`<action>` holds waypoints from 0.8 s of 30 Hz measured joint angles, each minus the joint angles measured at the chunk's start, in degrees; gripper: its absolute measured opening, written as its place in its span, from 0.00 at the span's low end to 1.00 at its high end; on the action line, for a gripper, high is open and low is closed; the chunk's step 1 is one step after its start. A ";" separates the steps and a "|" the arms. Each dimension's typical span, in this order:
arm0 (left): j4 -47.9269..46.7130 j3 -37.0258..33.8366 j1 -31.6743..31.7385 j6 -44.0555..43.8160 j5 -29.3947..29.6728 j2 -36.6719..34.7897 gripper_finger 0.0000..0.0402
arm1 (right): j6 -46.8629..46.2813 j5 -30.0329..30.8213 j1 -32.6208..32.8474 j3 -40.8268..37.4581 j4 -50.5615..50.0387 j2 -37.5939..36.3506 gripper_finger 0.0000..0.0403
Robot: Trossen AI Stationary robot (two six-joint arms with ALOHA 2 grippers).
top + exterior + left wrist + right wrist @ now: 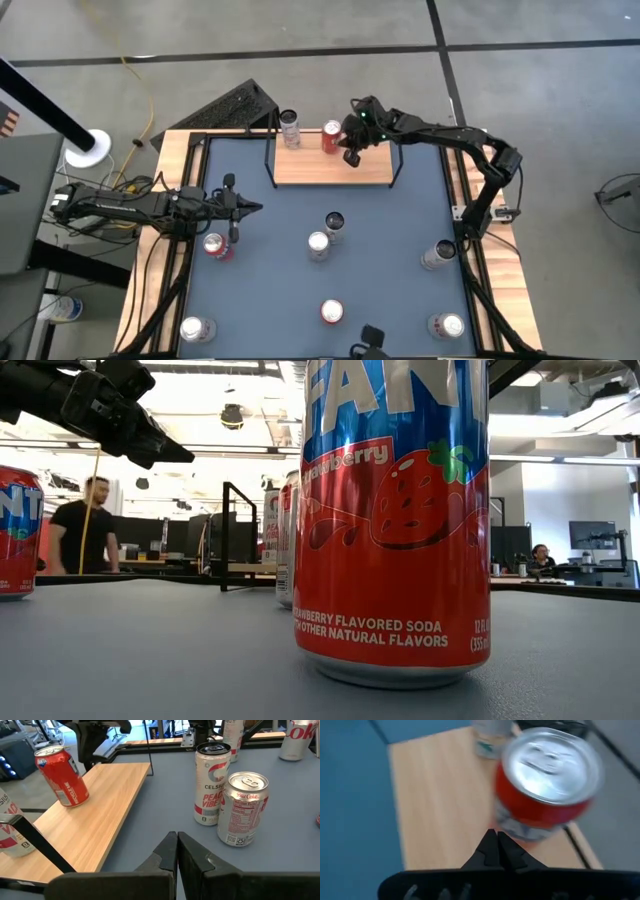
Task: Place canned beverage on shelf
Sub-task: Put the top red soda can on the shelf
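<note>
**Red can upright on the shelf, right gripper beside it and empty**

The right gripper (352,150) hangs over the shelf (330,170), just beside the red can (331,136), which stands upright near the board's back edge. In the right wrist view the two fingers are pressed together with nothing between them, and the red can (545,780) sits just ahead of their tips, apart from them, its silver top facing the camera and its long axis vertical. So the can lies forward of the closed jaws, on the wood, not in them.

The shelf carries two cans: the red one and a white Celsius can (290,128) beside it at the board's left end, near but not touching. The rest of the board is bare.

The left gripper (245,208) waits well above the blue table, left of the shelf, fingers closed on nothing. Ahead of it are a Celsius can (214,782) and a Diet Coke can (243,808), both upright on the table. More cans stand around the table, among them a strawberry Fanta can (395,510) close to the low camera.

My judgement: this placement isn't quite done, and the right arm still needs to nudge the can with its closed fingers.
</note>
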State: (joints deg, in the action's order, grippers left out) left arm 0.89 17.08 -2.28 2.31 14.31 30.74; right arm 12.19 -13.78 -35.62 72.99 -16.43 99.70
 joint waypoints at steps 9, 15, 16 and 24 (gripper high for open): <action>-0.01 0.00 0.00 0.41 -0.01 0.00 0.00 | 0.84 -4.46 0.15 0.00 0.84 0.13 0.00; -0.15 0.00 -0.02 0.68 -0.02 0.00 0.00 | -1.29 -4.42 1.12 0.19 7.42 2.82 0.00; -0.13 0.00 -0.01 0.68 -0.02 0.00 0.00 | -2.05 -4.38 1.12 0.18 7.92 3.36 0.00; 0.06 0.00 -0.02 0.43 0.03 0.00 0.00 | -6.48 -3.48 1.51 -0.02 16.98 9.22 0.00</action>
State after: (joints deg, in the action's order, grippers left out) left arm 0.94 17.08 -2.31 2.74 14.34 30.74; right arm 5.71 -17.26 -34.11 72.97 0.54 108.92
